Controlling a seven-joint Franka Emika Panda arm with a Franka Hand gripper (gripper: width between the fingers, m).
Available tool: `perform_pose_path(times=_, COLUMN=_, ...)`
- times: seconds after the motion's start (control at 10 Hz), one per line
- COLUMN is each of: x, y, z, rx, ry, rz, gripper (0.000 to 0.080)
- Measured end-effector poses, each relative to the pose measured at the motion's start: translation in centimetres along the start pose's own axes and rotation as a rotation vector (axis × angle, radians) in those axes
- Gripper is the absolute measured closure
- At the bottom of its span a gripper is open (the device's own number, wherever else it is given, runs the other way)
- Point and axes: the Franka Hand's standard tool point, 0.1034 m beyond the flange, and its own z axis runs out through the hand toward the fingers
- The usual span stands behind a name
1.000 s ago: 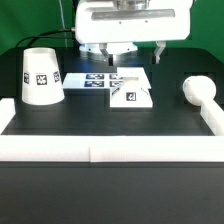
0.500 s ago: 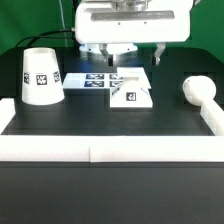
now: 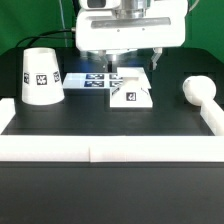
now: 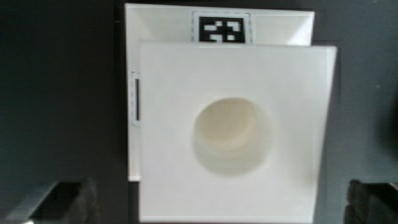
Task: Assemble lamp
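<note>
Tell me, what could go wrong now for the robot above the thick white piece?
1. The open tool hangs over the matte white lamp base, which is thick and raised. It might slip off the edges or push the base askew.
2. The base lies right by the flat white marker board, so the tool coming down might catch that instead.
3. The rounded white bulb lies on its side and could roll if bumped.

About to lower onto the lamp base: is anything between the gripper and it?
Nothing visible. The wrist view shows the base bare below the open gripper, only its own hollow on top. The shade stands off to the exterior view's left, the bulb to its right, both apart from it.
</note>
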Motion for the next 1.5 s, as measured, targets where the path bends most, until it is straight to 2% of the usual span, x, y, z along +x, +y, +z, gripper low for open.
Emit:
perform_pose_path(times=0.6, x=-0.7, y=0.0, z=1.7, rx=0.002, ry=-0.022, rz=0.003, gripper=0.0099)
perform_pose_path(times=0.7, x=-0.7, y=0.0, z=1.7, rx=0.002, ry=-0.021, rz=0.002, gripper=0.0149)
perform_pose_path(times=0.8, x=-0.7, y=0.0, z=1.7, rx=0.002, ry=-0.021, rz=0.002, gripper=0.0149)
perform_pose_path(times=0.9, x=-0.7, y=0.0, z=1.7, rx=0.002, ry=-0.020, rz=0.002, gripper=0.0266)
perform_pose_path(times=1.5, x=-0.7, y=0.0, z=1.7, rx=0.002, ry=-0.020, rz=0.002, gripper=0.0266)
